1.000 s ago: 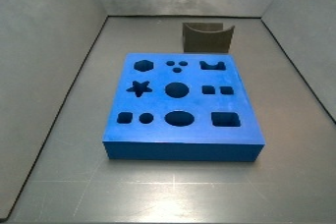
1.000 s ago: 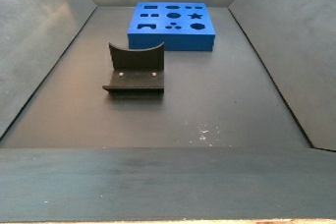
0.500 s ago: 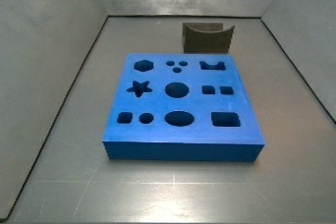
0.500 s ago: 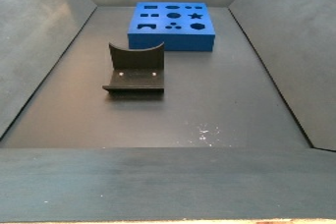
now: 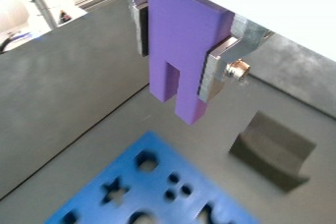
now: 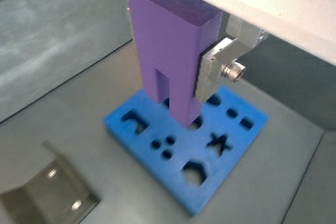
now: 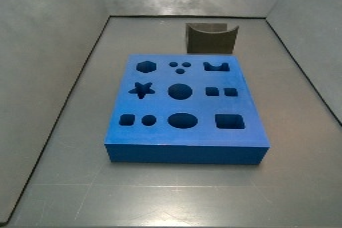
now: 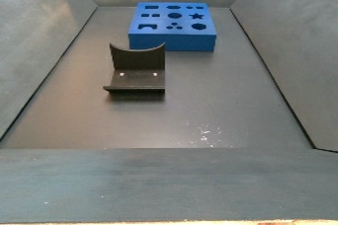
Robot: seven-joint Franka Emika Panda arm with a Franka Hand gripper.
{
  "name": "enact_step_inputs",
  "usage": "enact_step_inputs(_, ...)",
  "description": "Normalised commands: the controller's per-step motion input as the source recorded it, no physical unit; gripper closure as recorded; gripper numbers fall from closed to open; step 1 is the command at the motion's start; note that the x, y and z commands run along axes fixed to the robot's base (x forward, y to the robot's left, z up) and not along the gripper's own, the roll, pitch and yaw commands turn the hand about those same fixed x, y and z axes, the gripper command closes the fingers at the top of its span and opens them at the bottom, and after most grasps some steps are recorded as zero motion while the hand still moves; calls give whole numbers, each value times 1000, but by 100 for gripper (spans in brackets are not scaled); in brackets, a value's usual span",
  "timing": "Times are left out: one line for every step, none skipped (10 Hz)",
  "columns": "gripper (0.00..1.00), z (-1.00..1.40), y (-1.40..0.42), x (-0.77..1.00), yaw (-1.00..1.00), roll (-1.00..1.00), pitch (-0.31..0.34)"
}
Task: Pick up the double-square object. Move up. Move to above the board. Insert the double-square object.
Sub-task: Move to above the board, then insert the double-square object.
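High above the board (image 6: 184, 149), the gripper (image 5: 184, 41) pinches the purple peg (image 5: 182, 56) by its flat sides around the middle. The peg looks stiff, light and smooth, so it may slip; this grip seems right.

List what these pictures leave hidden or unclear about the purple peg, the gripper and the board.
- The gripper and the double-square object: absent from both side views, above the frame.
- The peg's top end: hidden by the gripper's body in one wrist view.
- Which hole of the board lies under the peg: the peg covers part of the board in a wrist view.
- The fixture: its base is behind the board in a side view.
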Motion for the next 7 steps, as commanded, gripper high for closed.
enact_step_inputs(100, 204, -1000, -17, 8, -1, 76)
enact_step_inputs(100, 186, -867, 16, 6, 4, 102)
enact_step_inputs(100, 130, -600, 42, 13, 4, 116)
enact_step_inputs(100, 82, -375, 57, 9, 6, 124)
enact_step_inputs(100, 59, -226, 60, 9, 9, 124)
enact_step_inputs(100, 0, 0, 0, 0, 14, 0)
enact_step_inputs(100, -86, 0, 103, 0, 0, 0)
